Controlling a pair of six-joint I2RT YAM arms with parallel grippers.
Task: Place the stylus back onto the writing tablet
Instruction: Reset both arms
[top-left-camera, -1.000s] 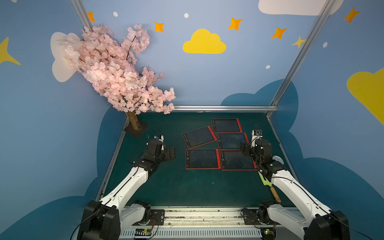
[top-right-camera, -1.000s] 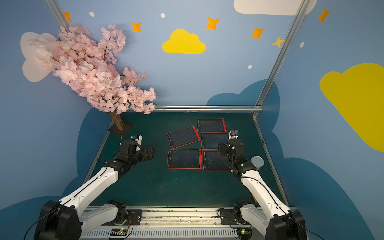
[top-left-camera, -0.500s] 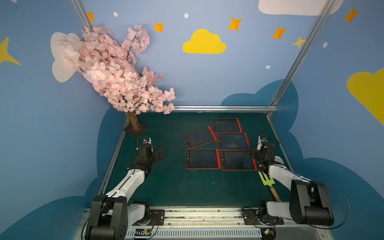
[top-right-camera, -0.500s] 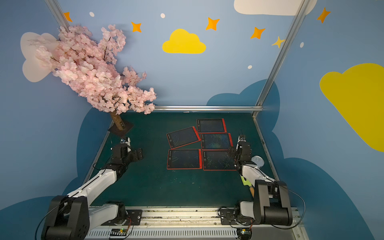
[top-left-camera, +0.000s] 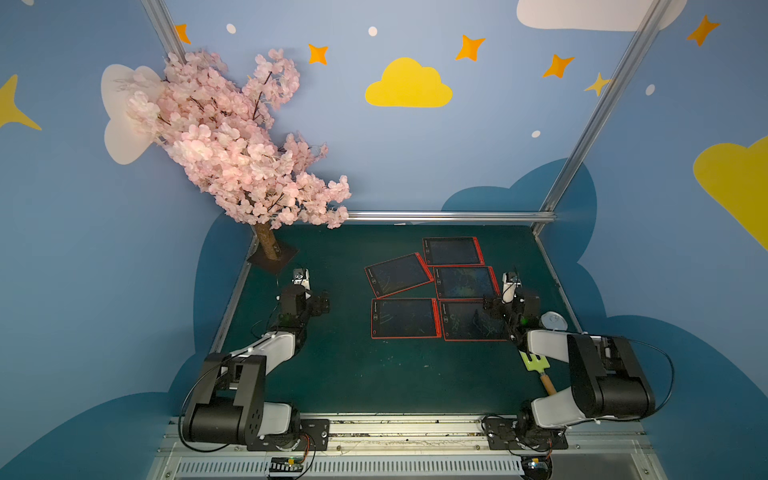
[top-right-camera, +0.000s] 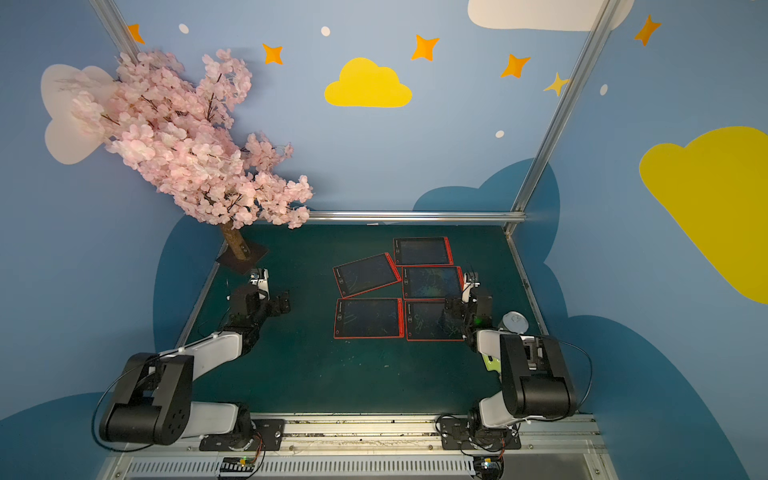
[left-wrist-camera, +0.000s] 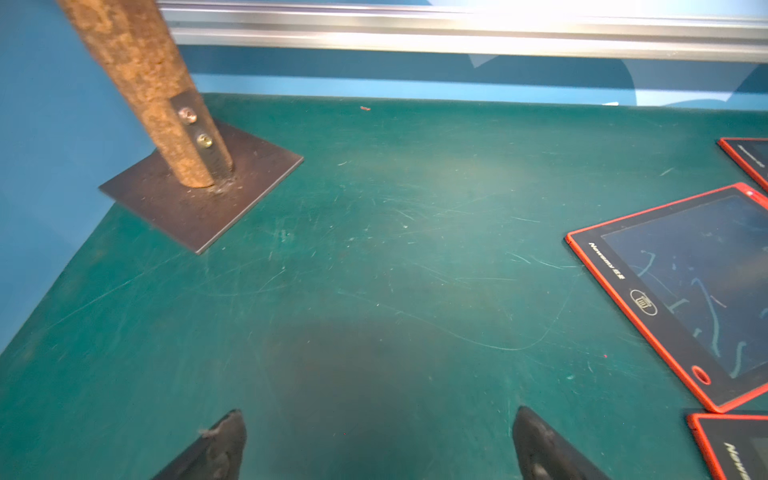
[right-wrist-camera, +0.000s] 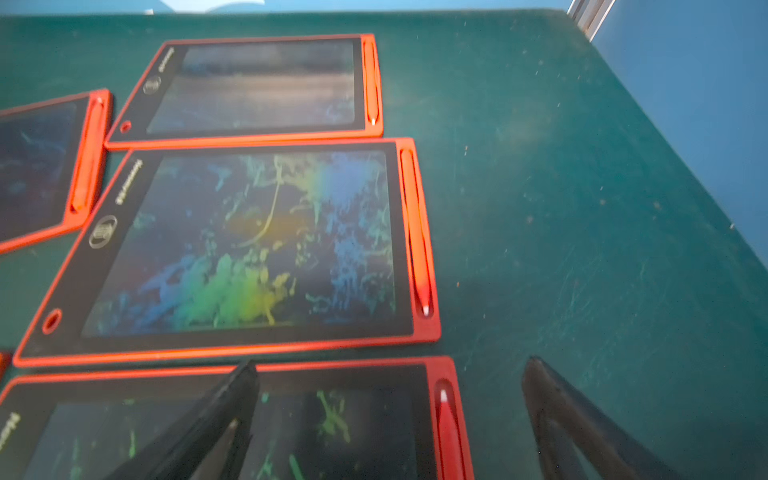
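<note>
Several red-framed writing tablets lie on the green mat (top-left-camera: 332, 374). In the right wrist view each one shown has a red stylus in its side slot. The nearest tablet (right-wrist-camera: 332, 436) holds a stylus (right-wrist-camera: 446, 428), and the middle tablet (right-wrist-camera: 249, 249) holds another stylus (right-wrist-camera: 417, 249). My right gripper (right-wrist-camera: 390, 365) hangs open just above the nearest tablet's slot edge and holds nothing. In both top views it sits at that tablet's right side (top-left-camera: 494, 305) (top-right-camera: 455, 309). My left gripper (left-wrist-camera: 379, 412) is open over bare mat, left of the tablets (top-left-camera: 320, 300).
A pink blossom tree stands on a dark base plate (left-wrist-camera: 199, 195) at the back left (top-left-camera: 272, 253). A green toy fork with a wooden handle (top-left-camera: 536, 363) and a round white object (top-left-camera: 552, 321) lie by the right arm. An aluminium rail (top-left-camera: 449, 216) lines the back edge.
Both arms have folded back, their elbows rising above the front rail. The grippers have stayed low over the mat, open and with nothing in them.
</note>
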